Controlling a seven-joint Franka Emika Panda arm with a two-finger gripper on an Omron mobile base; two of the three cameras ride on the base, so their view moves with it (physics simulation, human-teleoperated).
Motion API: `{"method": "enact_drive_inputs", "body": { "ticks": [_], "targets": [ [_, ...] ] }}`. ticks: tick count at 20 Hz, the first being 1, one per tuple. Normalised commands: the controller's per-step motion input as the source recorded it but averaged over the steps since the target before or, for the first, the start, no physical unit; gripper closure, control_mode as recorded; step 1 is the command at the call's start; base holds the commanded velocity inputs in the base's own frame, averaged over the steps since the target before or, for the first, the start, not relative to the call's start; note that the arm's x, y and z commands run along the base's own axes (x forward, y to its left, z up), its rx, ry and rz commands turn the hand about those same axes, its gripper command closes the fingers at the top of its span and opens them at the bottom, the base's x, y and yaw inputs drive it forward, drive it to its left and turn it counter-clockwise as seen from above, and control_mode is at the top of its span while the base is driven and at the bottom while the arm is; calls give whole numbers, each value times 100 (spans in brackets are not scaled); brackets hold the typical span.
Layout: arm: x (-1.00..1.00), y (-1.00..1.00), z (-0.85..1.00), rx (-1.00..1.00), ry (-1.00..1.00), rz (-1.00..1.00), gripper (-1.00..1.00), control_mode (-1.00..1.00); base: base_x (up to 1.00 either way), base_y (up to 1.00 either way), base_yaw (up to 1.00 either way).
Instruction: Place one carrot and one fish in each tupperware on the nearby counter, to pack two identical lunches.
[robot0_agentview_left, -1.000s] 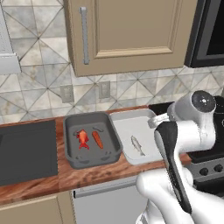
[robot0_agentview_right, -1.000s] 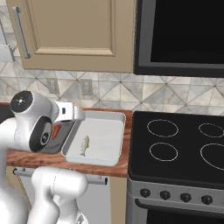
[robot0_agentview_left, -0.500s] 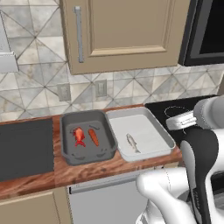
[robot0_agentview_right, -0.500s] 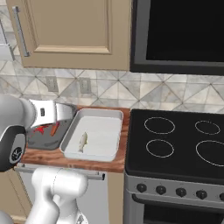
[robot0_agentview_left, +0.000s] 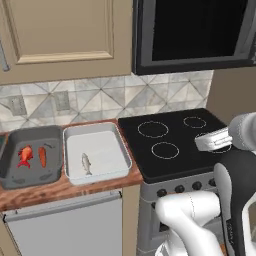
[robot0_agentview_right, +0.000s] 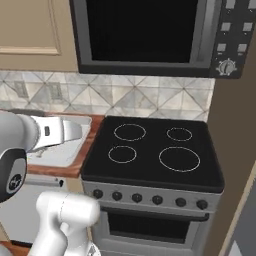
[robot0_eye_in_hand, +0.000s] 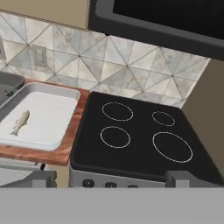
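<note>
Left base view swung right, stovetop centred, trays unchanged

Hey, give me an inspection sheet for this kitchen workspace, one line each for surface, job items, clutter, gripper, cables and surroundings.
Surface: reddish-brown wood counter beside a black stovetop.
Job's things: dark grey tupperware holds the red fish and one carrot; light tupperware holds the silver fish alone, no carrot in it. Second carrot: nothing seen.
Clutter: nothing seen.
Gripper: gripper open and holding nothing, facing the stovetop from in front; fingertips spread wide in the hand view.
Cables: nothing seen.
Surroundings: tiled backsplash with wall outlets, beige upper cabinet, microwave over the stove, oven knobs below.
</note>
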Motion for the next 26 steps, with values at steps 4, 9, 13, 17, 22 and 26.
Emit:
{"method": "enact_drive_inputs", "body": {
  "ticks": [4, 9, 13, 17, 22, 26],
  "targets": [
    [0, 0, 0, 0, 0, 0, -100, 100, -28, -87, 0],
    [0, 0, 0, 0, 0, 0, -100, 100, -100, -26, 0],
    [0, 0, 0, 0, 0, 0, -100, 100, -100, -2, 0],
    [0, 0, 0, 0, 0, 0, -100, 100, -98, -11, 0],
    [0, 0, 0, 0, 0, 0, -100, 100, -20, -80, 0],
    [0, 0, 0, 0, 0, 0, -100, 100, 0, -100, 0]
  ]
}}
